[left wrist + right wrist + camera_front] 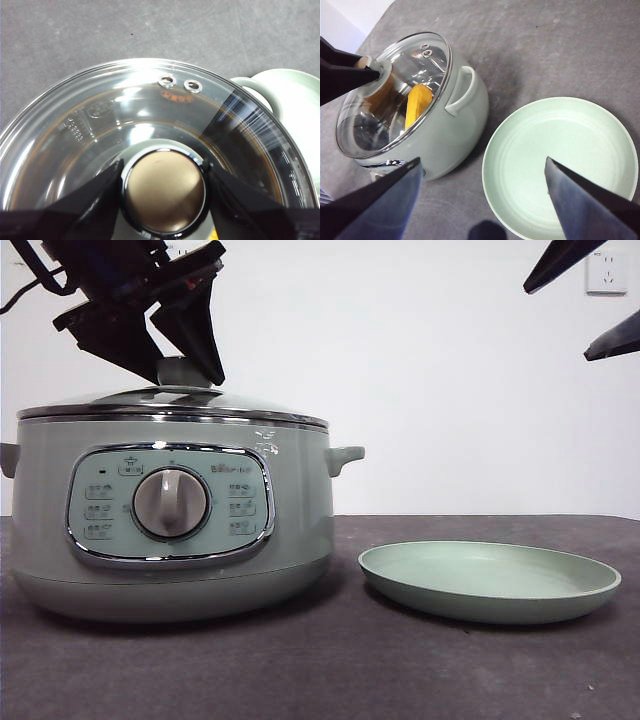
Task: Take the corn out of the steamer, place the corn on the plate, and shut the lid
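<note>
Front view: dark grey matte table (340, 660), white wall behind, a wall socket (606, 272) at upper right. The steamer (170, 515) stands on the table's left part with its control panel and dial (171, 503) facing the camera. The lid (172, 403) sits on the steamer. The left gripper (170, 340) comes down from the upper left, its two black jaws straddling the lid's knob (183, 371). The plate (489, 581) lies on the table just beside the steamer, apart from it, bare. Two black tips at the upper right corner are the right gripper (600, 300), held high. The corn cannot be seen here.

Left wrist view: glass lid (150, 125) from above, two small vent holes (179, 83) near its rim. The left gripper (164, 192) has one jaw on each side of the knob (164, 190), both at its edge, pinching it. A steamer handle (255, 92) and part of the plate (300, 100) show past the lid.

Right wrist view: the right gripper (482, 192) hangs over the table with jaws spread wide, holding nothing, above the plate (560, 165). This view shows the corn (418, 104) best: it lies inside the steamer (455, 130), seen through the lid (395, 95). The left gripper's (370, 75) jaws reach the knob (379, 75).
</note>
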